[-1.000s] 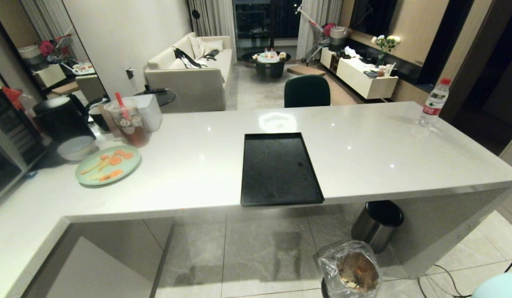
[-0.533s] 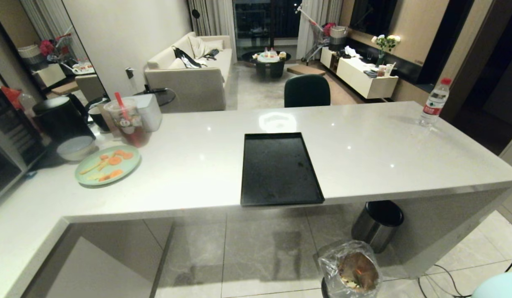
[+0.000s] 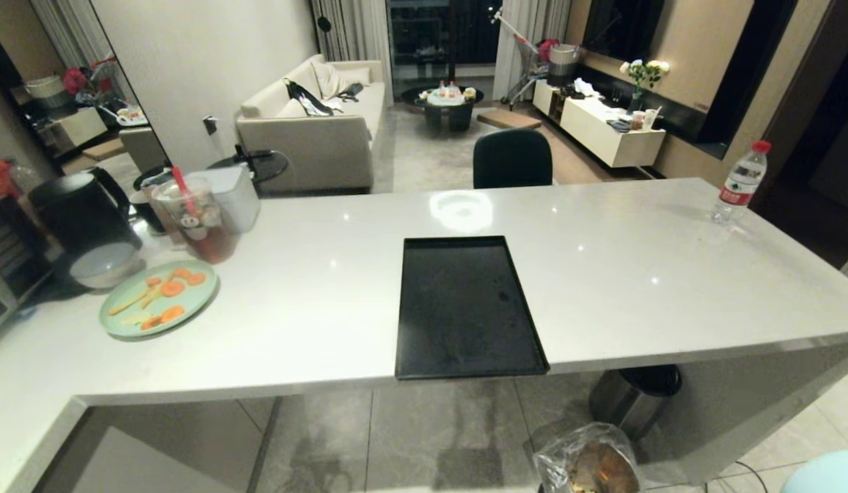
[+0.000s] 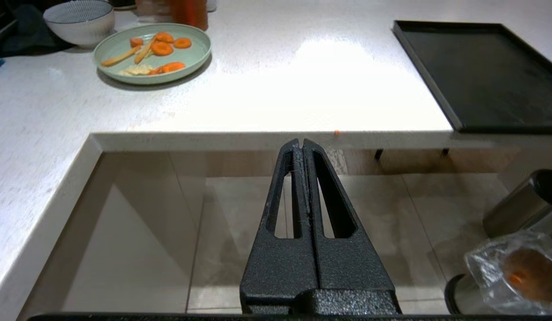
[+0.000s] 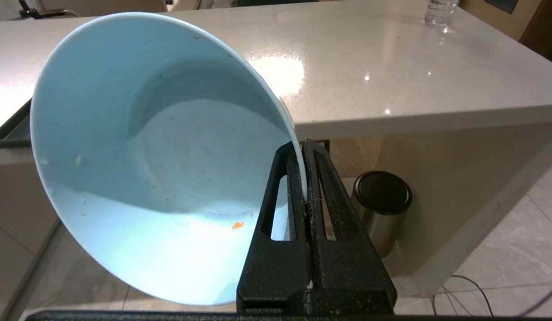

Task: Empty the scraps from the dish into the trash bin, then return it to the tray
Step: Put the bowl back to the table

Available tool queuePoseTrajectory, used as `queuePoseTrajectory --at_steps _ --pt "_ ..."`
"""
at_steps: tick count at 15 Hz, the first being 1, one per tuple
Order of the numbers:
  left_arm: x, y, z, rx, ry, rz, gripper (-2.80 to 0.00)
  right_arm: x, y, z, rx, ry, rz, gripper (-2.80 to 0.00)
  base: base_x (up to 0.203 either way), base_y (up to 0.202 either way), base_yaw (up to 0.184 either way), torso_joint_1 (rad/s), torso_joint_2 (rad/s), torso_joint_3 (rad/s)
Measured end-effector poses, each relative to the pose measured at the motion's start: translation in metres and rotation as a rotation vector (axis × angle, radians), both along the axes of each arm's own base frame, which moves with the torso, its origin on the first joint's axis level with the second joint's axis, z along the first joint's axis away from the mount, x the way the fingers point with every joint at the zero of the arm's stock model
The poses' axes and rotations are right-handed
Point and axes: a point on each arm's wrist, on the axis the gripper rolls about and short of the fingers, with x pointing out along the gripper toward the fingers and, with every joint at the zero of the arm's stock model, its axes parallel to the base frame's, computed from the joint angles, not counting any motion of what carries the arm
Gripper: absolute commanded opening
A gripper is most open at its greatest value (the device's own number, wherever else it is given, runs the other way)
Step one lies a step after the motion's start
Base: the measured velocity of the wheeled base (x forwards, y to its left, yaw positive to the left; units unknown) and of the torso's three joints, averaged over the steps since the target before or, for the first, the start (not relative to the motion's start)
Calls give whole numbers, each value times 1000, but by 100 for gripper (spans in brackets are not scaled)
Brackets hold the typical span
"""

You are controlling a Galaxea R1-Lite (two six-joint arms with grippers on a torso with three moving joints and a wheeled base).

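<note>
A pale stone counter (image 3: 602, 274) fills the head view, with the black tray (image 3: 465, 308) lying empty at its near edge. Compared with a second ago the whole scene sits lower and slightly shifted in that view: the tray, the water bottle (image 3: 739, 181) at the far right and the mint-green plate (image 3: 160, 299) of carrot slices at the far left have all slid the same way, so the camera has moved and the things have kept their places on the counter. The trash bin (image 3: 588, 465) with its crinkled clear liner now shows only partly at the bottom edge, on the floor just in front of the steel bin with the black lid (image 3: 636, 400), which stands under the counter's edge. Neither arm appears in the head view. In the right wrist view the right gripper (image 5: 304, 147) is clamped on the rim of the pale-blue dish (image 5: 160, 156), which is held tilted on its side off the counter, clear of the tray; only one tiny orange scrap (image 5: 237, 225) clings inside. In the left wrist view the left gripper (image 4: 301, 143) hangs below counter height with its fingers pressed together, holding nothing.
</note>
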Motion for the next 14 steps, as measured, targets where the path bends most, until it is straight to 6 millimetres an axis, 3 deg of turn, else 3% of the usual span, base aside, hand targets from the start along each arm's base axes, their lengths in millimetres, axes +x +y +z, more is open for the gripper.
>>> queuePoseTrajectory --at_steps 9,14 --pt "0 0 0 0 0 0 -280 0 0 0 -1 0 0 -280 184 0 1 2 0 2" --pt "0 0 0 0 0 0 -280 0 0 0 0 0 1 -280 0 0 0 0 0 0"
